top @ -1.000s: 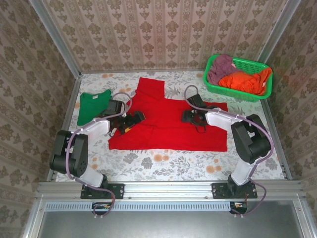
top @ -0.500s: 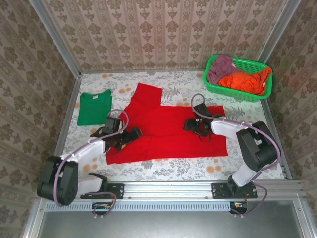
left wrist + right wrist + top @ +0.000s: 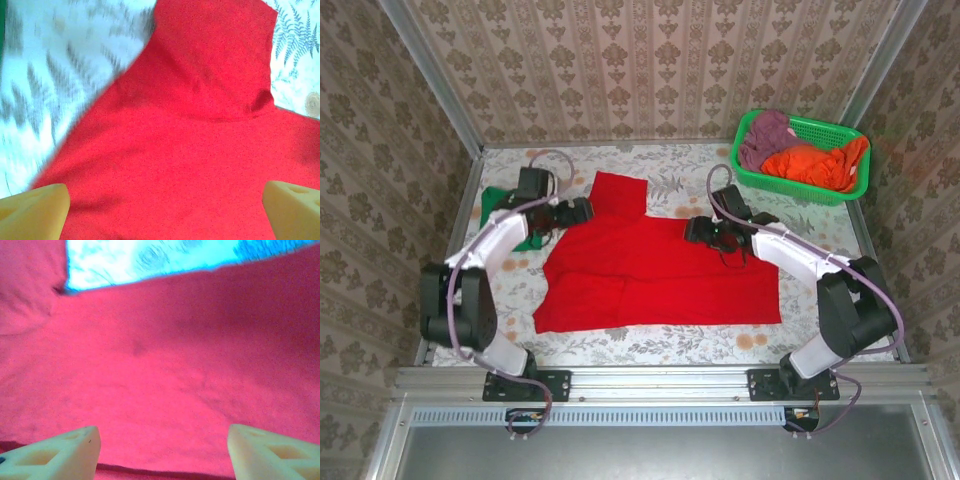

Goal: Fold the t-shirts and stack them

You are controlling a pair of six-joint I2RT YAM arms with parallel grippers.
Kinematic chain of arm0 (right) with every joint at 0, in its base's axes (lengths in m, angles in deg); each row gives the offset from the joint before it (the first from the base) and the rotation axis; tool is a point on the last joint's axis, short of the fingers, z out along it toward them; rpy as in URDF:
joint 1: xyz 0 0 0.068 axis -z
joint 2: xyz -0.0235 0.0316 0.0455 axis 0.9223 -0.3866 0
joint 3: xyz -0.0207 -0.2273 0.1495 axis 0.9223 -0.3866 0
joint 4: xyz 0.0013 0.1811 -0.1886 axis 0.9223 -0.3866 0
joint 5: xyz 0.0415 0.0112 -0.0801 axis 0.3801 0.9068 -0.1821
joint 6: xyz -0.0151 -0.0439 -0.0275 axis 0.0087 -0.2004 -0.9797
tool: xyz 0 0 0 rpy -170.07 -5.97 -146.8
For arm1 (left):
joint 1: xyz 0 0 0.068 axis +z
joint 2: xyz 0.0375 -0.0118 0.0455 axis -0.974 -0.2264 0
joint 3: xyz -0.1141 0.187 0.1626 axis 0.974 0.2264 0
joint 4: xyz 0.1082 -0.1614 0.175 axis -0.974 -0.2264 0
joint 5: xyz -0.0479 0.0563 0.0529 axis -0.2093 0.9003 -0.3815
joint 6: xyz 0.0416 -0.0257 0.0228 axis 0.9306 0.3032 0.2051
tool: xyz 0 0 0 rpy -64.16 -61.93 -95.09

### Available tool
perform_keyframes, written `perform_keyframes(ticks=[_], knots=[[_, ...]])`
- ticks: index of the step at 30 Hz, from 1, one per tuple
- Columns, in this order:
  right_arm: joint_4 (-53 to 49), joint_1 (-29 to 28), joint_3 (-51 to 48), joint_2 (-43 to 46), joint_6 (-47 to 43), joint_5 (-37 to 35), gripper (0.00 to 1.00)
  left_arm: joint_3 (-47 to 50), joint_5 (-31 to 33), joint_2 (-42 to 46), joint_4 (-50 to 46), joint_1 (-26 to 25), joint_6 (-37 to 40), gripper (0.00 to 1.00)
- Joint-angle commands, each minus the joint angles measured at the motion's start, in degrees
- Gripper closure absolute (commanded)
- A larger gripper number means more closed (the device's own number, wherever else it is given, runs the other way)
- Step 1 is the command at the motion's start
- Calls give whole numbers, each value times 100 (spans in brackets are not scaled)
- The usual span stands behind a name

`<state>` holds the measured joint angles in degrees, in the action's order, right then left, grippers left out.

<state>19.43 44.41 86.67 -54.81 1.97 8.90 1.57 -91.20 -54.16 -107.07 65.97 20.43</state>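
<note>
- The bench [image 3: 670, 345] carries both t-shirts.
- The red t-shirt [image 3: 660, 270] lies spread out in the middle.
- The green t-shirt [image 3: 498, 205] lies at the far left.
- The left gripper [image 3: 582, 212] is wide apart above the red cloth and is empty.
- The right gripper [image 3: 695, 232] also has its jaws apart and holds nothing.

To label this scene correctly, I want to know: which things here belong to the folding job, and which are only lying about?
Belong to the job:
red t-shirt
green t-shirt

Only lying about:
green basket
purple cloth in it
orange cloth in it
</note>
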Motion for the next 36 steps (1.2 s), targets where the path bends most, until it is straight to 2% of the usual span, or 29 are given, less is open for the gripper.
perform_keyframes(ticks=[1, 5, 7, 9, 12, 18, 23, 27, 36], knots=[[-180, 108, 363, -332, -349, 142, 31, -973, -499, -890, -670, 134, 2058, 4], [-165, 165, 483, -422, -387, 209, 31, -2121, -850, -1898, -1535, 249, 3595, 9], [-147, 183, 434, -419, -362, 225, 31, -2513, -1026, -2230, -1768, 285, 4184, 15], [-79, 203, 322, -396, -326, 243, 31, -2838, -1315, -2538, -1889, 359, 4733, 28], [-21, 228, 179, -369, -267, 252, 31, -3444, -1548, -3037, -2178, 442, 5156, 35], [61, 250, -72, -274, -147, 219, 31, -4927, -1754, -4094, -2912, 488, 5034, 35], [60, 280, -134, -255, -125, 199, 31, -5724, -1776, -4693, -3270, 431, 4806, 36], [54, 307, -134, -255, -134, 194, 31, -5916, -1616, -4884, -3387, 358, 4746, 36], [61, 365, -154, -290, -138, 218, 31, -5961, -1557, -5088, -3356, 295, 4455, 50]])
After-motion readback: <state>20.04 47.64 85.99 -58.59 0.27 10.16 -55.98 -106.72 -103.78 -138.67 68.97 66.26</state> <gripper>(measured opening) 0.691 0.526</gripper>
